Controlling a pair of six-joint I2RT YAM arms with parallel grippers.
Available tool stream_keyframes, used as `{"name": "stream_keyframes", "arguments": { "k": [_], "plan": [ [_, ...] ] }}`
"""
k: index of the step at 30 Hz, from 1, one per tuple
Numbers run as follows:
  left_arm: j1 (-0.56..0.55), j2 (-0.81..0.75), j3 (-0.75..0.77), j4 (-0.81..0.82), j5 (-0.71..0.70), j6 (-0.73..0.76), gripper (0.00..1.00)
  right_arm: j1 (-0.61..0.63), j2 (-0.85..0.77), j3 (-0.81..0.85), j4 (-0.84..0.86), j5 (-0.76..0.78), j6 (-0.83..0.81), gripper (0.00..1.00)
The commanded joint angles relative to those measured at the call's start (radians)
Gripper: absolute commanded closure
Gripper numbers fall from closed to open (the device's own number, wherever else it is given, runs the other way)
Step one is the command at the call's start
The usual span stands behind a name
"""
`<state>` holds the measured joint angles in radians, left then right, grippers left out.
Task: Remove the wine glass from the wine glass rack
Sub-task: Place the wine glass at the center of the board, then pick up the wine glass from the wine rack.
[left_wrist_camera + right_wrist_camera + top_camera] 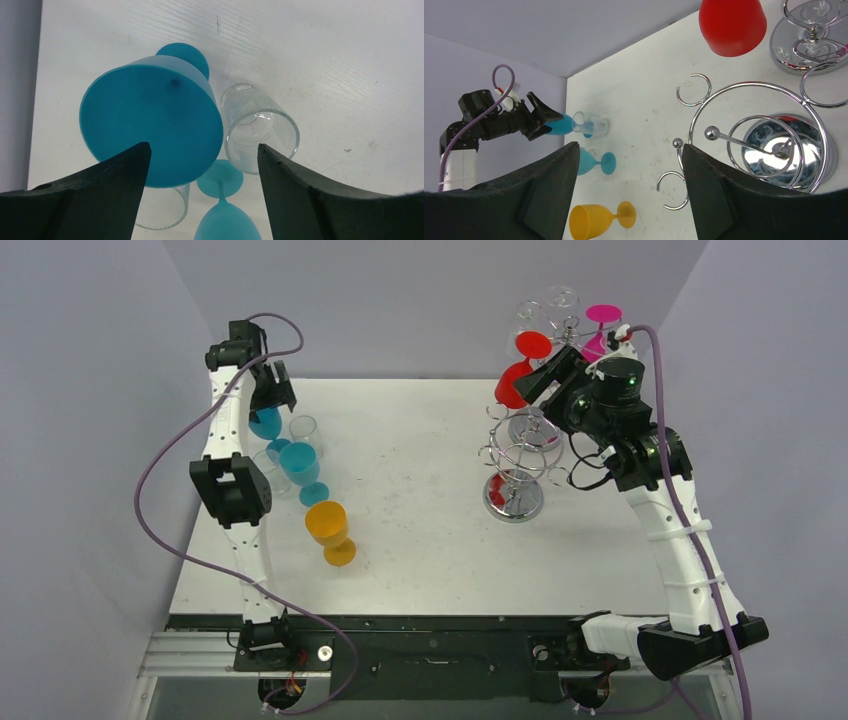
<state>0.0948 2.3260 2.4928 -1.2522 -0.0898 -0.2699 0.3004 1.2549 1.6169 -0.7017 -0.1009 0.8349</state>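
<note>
The left wrist view showed the left gripper [200,150] spread over the teal plastic wine glass [150,115]; the right gripper [624,147] was spread, chrome wire rack [764,150] at 3 o'clock.

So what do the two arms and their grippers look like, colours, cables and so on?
The left arm and the right arm have white links, black joints and black bases. A purple cable runs along each. The left gripper and the right gripper have plain black, wedge-shaped fingers. A small green light shows near the right wrist.
</note>
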Motion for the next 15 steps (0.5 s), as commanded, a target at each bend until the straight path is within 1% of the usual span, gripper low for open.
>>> {"name": "stream_keyframes", "arguments": {
  "k": [1, 4, 5, 6, 7, 11, 13, 14, 15],
  "plan": [
    [-0.023, -0.138, 0.048, 0.057, -0.043, -0.018, 0.19, -0.016, -0.001, 0.074, -0.005, 0.022, -0.030, 0.30],
    [-0.036, -0.177, 0.041, 0.080, -0.062, -0.023, 0.10, -0.030, 0.008, 0.095, -0.018, 0.029, -0.035, 0.30],
    [-0.043, -0.203, 0.029, 0.087, -0.075, -0.024, 0.02, -0.037, 0.009, 0.100, -0.017, 0.031, -0.035, 0.29],
    [-0.051, -0.217, 0.013, 0.103, -0.080, -0.024, 0.01, -0.041, 0.011, 0.103, -0.016, 0.034, -0.036, 0.29],
    [-0.055, -0.248, 0.003, 0.113, -0.089, -0.028, 0.03, -0.050, 0.012, 0.109, -0.017, 0.036, -0.036, 0.29],
    [-0.083, -0.359, -0.074, 0.178, -0.110, -0.038, 0.04, -0.093, 0.029, 0.137, -0.017, 0.041, -0.036, 0.29],
    [-0.117, -0.434, -0.140, 0.217, -0.127, -0.042, 0.04, -0.128, 0.037, 0.149, -0.012, 0.042, -0.033, 0.29],
    [-0.134, -0.461, -0.201, 0.252, -0.127, -0.044, 0.04, -0.152, 0.038, 0.154, -0.008, 0.037, -0.030, 0.29],
    [-0.141, -0.517, -0.232, 0.270, -0.123, -0.050, 0.04, -0.163, 0.043, 0.156, 0.002, 0.034, -0.024, 0.29]
  ]
}}
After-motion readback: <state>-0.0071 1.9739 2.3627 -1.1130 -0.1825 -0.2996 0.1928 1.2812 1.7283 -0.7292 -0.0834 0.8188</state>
